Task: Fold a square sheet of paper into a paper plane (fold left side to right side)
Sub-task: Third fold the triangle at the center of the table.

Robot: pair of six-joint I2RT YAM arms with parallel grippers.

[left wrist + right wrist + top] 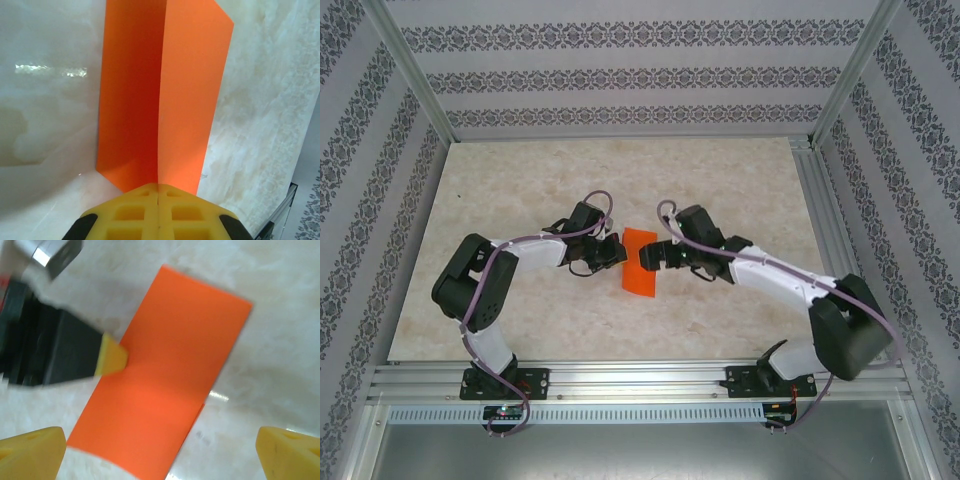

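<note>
The square sheet of paper (642, 265) is bright orange and lies folded in half as a narrow rectangle on the table between the two arms. My left gripper (612, 252) is at its left long edge. In the left wrist view the yellow fingertips (158, 187) are pressed together on the sheet's crease, and two orange panels (190, 100) spread away from them. My right gripper (658, 257) hovers over the sheet's right side, open wide, its yellow fingers (30, 450) at the corners of its view with the sheet (170, 385) below. The left gripper's tip (111, 357) touches the sheet's edge there.
The pale marble table (620, 170) stretches bare beyond the arms. Aluminium rails run along the front (640, 380) and right (820, 200) edges. Patterned walls close in the back and sides.
</note>
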